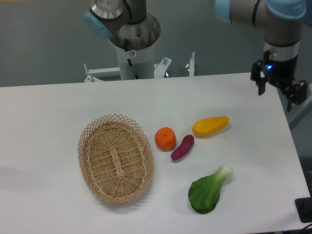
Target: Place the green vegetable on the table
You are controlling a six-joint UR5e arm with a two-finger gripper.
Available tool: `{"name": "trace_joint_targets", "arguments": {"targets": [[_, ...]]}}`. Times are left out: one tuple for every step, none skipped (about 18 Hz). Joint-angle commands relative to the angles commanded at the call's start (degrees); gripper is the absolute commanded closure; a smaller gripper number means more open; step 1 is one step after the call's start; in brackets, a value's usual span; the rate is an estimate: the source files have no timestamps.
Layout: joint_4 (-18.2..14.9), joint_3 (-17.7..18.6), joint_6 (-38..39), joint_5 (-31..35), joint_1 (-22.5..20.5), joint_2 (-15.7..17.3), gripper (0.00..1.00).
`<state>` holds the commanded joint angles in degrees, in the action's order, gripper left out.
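One green vegetable [206,191] lies flat on the worktop [48,117] at lower right of frame; placement appears complete. Farther up sit a wicker basket [116,158], purple piece [182,147], orange [165,138] and yellow squash [210,126]. At upper right, the hand [278,89] hangs open and empty, nothing obstructing.

Grey metal robot arm [273,12] with light-blue plastic joint caps, seen at 12 and 2 o'clock. Grey cylindrical base pedestal [132,53] carrying a small red-and-white sticker and a thin black cable. Black two-finger gripper [279,90] below the grey wrist; a small blue light glows on its body.
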<state>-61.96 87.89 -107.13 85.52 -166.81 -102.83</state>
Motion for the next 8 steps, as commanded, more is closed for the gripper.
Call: {"name": "trace_joint_targets", "arguments": {"targets": [[-0.4,0.0,-1.0,0.0,-0.1,0.1,0.00],[-0.6,0.0,-1.4,0.0,-0.1,0.2,0.00],[-0.6,0.0,-1.4,-0.1,-0.3,0.2,0.00],[-0.6,0.0,-1.4,-0.1,-0.2,0.2,0.00],[-0.6,0.0,-1.4,-0.2,-0.1,0.2,0.00],[-0.6,0.0,-1.4,-0.2,-0.1,0.2,0.00],[-0.6,0.0,-1.4,-0.2,0.0,0.2,0.00],[-0.5,0.0,-1.3,-0.2,0.0,0.2,0.00]]}}
